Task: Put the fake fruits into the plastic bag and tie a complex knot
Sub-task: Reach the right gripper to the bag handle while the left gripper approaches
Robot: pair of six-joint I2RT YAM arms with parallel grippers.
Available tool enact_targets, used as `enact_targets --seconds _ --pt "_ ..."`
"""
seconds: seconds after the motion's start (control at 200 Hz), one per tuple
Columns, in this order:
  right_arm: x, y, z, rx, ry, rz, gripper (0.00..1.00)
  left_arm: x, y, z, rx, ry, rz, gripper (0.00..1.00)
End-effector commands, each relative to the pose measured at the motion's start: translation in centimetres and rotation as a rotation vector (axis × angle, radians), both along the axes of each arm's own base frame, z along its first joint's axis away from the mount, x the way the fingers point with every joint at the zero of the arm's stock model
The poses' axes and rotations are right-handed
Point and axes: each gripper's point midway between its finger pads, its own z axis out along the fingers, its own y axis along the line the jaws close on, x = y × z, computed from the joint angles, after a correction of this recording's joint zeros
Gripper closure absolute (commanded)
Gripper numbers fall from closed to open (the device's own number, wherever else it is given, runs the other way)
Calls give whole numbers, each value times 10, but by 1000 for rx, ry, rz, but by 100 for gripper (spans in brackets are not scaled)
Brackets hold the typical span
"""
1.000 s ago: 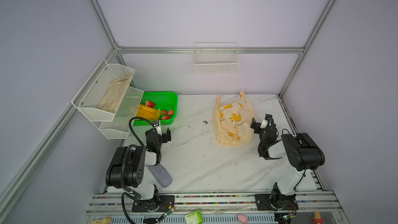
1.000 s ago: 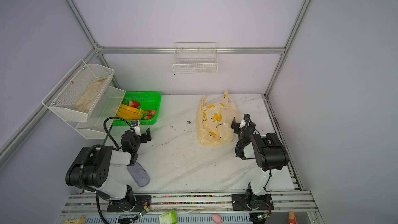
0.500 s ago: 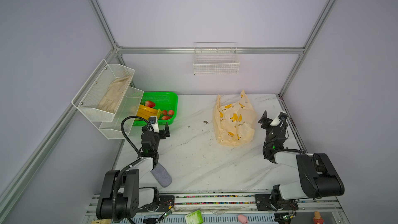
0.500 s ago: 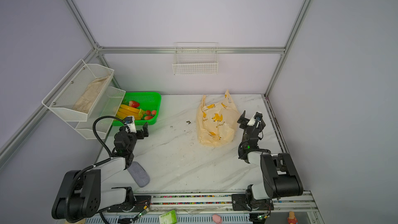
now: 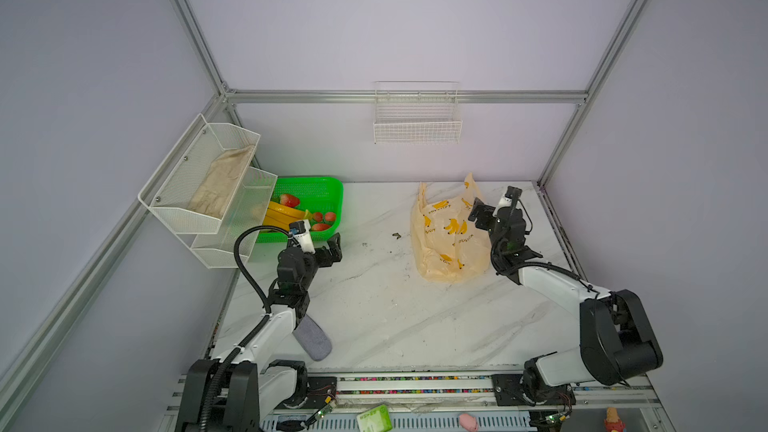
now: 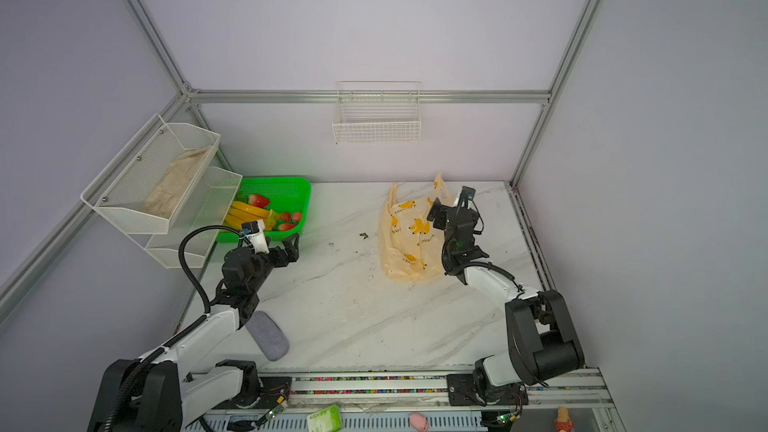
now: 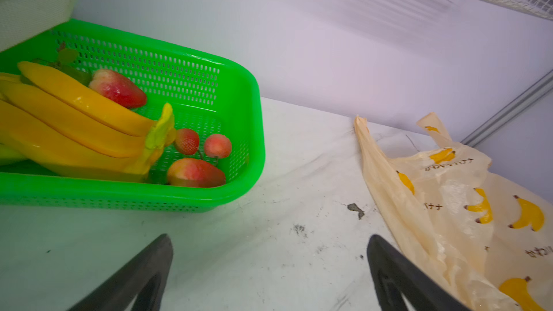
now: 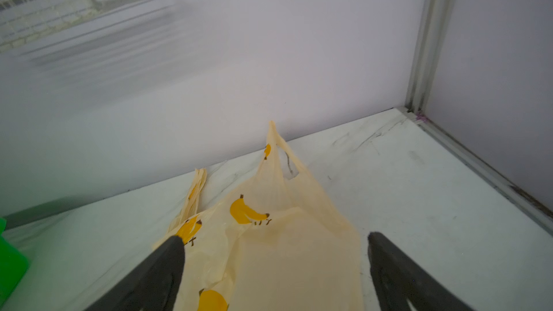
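**Both claws wide open, fruits not in the bag yet**

The left arm (image 5: 272, 328) stretches out from the front rail. Its wrist bends so the left claw (image 5: 335, 244) points across the white marble surface (image 5: 374, 317). Its two black fingers (image 7: 155, 258) are far apart and hold nothing. They hang well above a bare part of the surface. Just past this claw, toward the back wall, sits the bright green plastic basket with holes (image 7: 258, 133). Inside it lie the yellow plastic toy banana bunch (image 7: 74, 121) and the small red plastic toy fruits (image 7: 187, 141). The claw touches none of them.

The right arm (image 5: 552, 284) reaches forward from its big black joint, then its wrist turns up. The right claw (image 5: 476, 214) points at the back wall with its fingers spread wide, holding nothing. The thin pale orange plastic bag with yellow banana prints (image 5: 444, 243) lies limp under and in front of this claw, its two handles toward the wall. Both fingers are well above the bag and do not touch it. The bag is well apart from the left claw.
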Motion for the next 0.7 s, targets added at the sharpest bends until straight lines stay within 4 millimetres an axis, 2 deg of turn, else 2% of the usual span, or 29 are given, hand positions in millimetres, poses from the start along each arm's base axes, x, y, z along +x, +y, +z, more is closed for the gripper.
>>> enact_targets --seconds 0.0,0.095,0.26,0.3,0.34,0.415,0.495,0.565,0.615,0.695 --pt "9 19 -41 -86 195 98 3 8 -23 58 -150 -79 -79 0" --pt "24 28 -62 -114 276 128 3 10 -41 63 -188 -60 -133 0" --pt "41 24 -99 -151 402 73 7 14 -66 61 -187 -14 -190 0" --pt "43 22 -103 -172 422 60 12 14 -70 59 -185 1 -198 0" --pt "43 21 -108 -178 438 61 22 14 -74 58 -184 14 -208 0" --pt "41 24 -110 -168 447 87 47 14 -79 55 -182 37 -219 0" --pt "38 16 -106 -141 446 103 72 11 -85 56 -185 63 -230 0" --pt "34 12 -89 -106 402 174 91 7 -88 59 -206 95 -236 0" --pt "28 17 -70 -70 344 263 100 2 -92 64 -225 107 -255 0" --pt "16 33 -39 -42 260 411 100 -6 -100 76 -252 108 -307 0"
